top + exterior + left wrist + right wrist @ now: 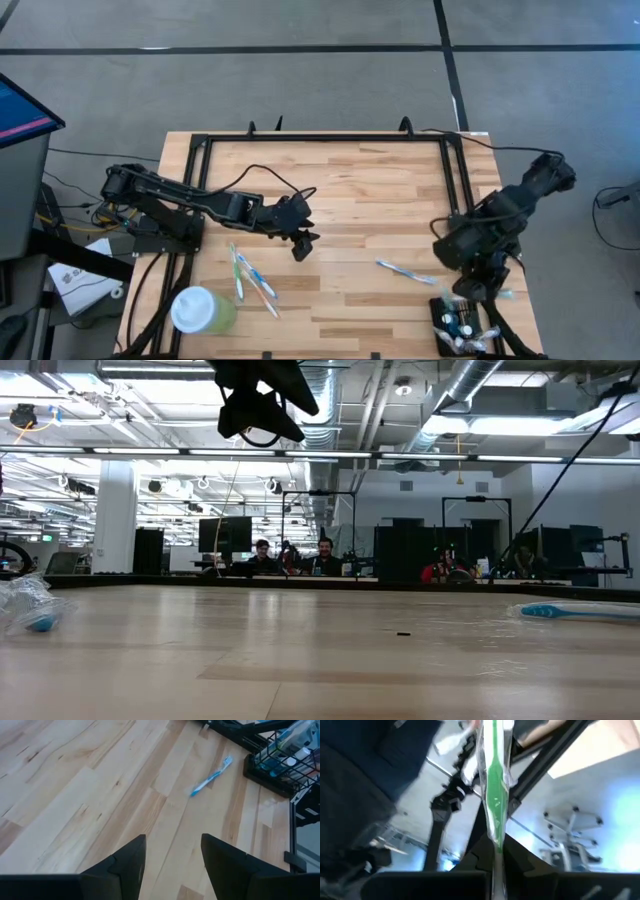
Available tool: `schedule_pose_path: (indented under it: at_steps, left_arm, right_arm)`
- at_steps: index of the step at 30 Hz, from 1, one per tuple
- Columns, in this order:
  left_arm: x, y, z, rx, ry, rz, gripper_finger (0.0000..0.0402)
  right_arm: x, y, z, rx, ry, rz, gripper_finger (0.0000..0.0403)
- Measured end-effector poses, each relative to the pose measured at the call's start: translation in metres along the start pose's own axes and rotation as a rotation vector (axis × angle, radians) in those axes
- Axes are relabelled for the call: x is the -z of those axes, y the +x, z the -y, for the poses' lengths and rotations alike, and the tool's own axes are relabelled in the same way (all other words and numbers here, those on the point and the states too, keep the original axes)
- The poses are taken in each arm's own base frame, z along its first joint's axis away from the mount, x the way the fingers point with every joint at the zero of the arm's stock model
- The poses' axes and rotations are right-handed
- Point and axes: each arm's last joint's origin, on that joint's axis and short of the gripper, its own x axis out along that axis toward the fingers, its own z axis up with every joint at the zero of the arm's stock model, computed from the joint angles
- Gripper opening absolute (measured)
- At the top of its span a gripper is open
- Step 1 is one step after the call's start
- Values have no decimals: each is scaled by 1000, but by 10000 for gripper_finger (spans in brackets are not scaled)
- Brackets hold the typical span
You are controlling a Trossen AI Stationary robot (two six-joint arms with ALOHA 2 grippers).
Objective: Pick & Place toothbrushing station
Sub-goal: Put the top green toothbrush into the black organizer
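Right hand [478, 290] just beside toothbrushing station [457, 322], clamping green toothbrush [495, 795].

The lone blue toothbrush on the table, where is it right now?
In the high view the blue toothbrush lies alone on the wood right of centre, between the open left gripper and the black toothbrushing station at the near right corner.

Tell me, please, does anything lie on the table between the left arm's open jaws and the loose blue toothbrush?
Nothing visible does. Bare wood separates the left gripper from the blue toothbrush. The black toothbrushing station sits beyond the brush, at the table's corner.
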Motion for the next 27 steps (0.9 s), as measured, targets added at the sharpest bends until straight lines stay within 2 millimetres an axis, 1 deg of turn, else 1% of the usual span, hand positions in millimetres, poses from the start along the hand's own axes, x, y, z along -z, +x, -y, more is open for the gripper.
schedule_pose_path:
  at_steps: [7,14,18,23,27]
  left_arm:
    - [0,0,0,3,-16,2,185]
    - [0,0,1,6,-20,2,185]
    - [0,0,1,20,-20,-6,185]
    - [1,-1,3,23,-18,-8,185]
    - [1,-1,3,31,-17,-12,185]
  right_arm:
    - [-16,22,-21,85,-69,-89,30]
    - [-40,40,-40,130,-136,-127,7]
    - [-52,48,-49,143,-178,-161,16]
    - [-57,48,-50,135,-202,-171,13]
    - [-54,41,-47,108,-203,-166,7]
